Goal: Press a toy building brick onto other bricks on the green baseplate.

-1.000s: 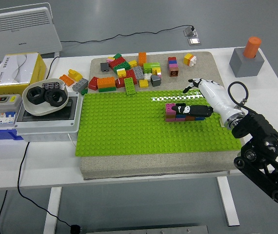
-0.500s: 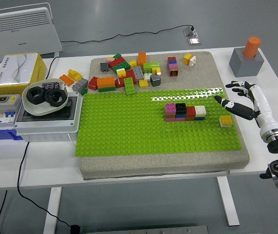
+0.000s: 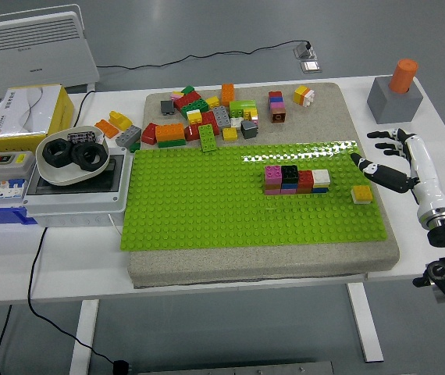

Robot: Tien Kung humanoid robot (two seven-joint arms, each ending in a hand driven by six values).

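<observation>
A green baseplate (image 3: 207,211) lies on a grey mat. On it stands a short row of stacked bricks (image 3: 296,180), topped pink, black, red and white. A yellow brick (image 3: 361,194) on a white one sits alone near the plate's right edge. My right hand (image 3: 384,155) hovers over the table just right of the mat, fingers spread and holding nothing, clear of the bricks. The left arm does not show.
Several loose bricks (image 3: 207,117) lie on the mat behind the plate. A grey block with an orange cylinder (image 3: 396,94) stands at the back right. At the left are a grey box (image 3: 78,187) with a bowl of black rings, a yellow box (image 3: 29,117) and a switch box (image 3: 4,168).
One second ago my right hand lay on the brick row, over its right part. It has drawn back to the right, off the plate, and now hangs open beside the mat.
</observation>
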